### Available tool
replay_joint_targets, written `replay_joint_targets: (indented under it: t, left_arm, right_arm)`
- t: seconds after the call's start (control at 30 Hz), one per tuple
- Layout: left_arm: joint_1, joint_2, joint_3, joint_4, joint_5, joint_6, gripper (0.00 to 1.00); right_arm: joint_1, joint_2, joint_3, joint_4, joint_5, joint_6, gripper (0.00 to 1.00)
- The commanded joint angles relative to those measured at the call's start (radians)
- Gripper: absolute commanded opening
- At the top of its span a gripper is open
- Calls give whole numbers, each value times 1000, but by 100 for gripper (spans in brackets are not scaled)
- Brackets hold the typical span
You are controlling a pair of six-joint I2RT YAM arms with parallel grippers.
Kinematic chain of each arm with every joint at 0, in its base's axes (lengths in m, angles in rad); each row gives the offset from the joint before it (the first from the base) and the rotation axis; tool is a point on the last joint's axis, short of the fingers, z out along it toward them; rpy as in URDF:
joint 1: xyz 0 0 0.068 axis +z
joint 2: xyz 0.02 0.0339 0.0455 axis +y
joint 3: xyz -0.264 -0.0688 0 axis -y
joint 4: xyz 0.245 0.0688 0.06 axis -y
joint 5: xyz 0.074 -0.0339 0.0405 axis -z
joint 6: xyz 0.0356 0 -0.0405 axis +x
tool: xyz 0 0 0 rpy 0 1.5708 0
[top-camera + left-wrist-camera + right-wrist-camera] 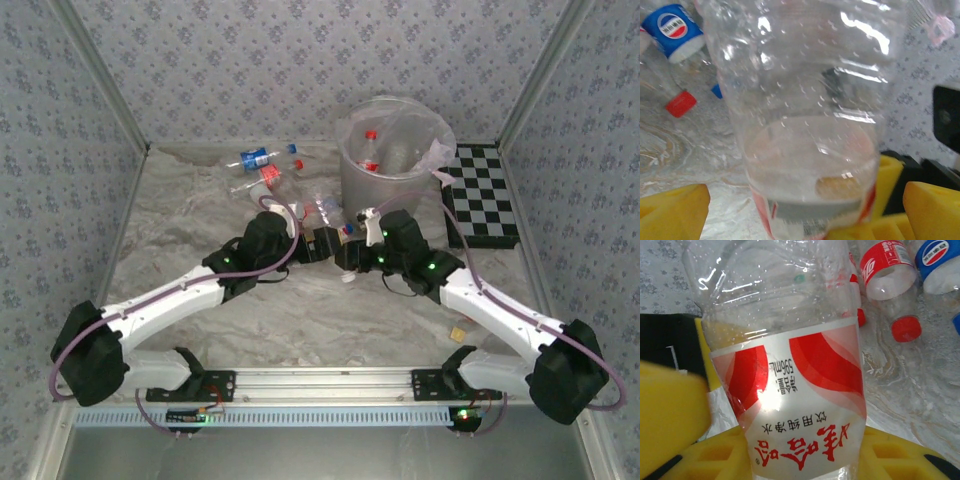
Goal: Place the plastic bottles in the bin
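Extending lengthwise, bottle [795, 355] points away from right hand [790, 440].

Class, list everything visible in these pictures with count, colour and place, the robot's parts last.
table: one, marbled grey, under everything
bin: one, translucent grey-white, far centre
binned bottles: few, clear, red-capped, inside bin
loose bottles: several, clear, red or blue labels, left of bin
red-labelled bottle: one, clear, table centre
checkerboard: one, black-and-white, right of bin
small block: one, yellowish, table's near right
left claw: one, yellow, open around red-labelled bottle
right claw: one, yellow, gripping it
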Motion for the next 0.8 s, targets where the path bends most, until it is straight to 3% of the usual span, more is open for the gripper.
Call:
replay_joint_targets:
  t: [0.0, 0.07, 0.3, 0.4, 0.53, 0.67, 0.77]
  left_arm:
    - [-12, -4, 7, 24, -94, -3, 100]
    - [-11, -10, -4, 39, -115, -11, 94]
    - [-10, 10, -1, 51, -92, -27, 59]
    - [-9, 7, 6, 25, -97, -10, 49]
    - [-11, -3, 44, -90, -96, 97, 48]
    - [-10, 7, 93, -225, -91, 267, 49]
    - [-10, 28, 116, -283, -69, 389, 51]
  right_arm:
    - [33, -5, 10, 64, -2, 15, 42]
    - [44, -1, 3, 71, 1, 16, 42]
    - [56, 13, -3, 102, -6, 21, 42]
    - [50, 13, 38, 16, 11, -30, 56]
    - [-9, -64, 138, -250, 78, -168, 87]
    - [-137, -109, 233, -401, -1, -219, 99]
    - [-179, -73, 306, -431, -25, -207, 100]
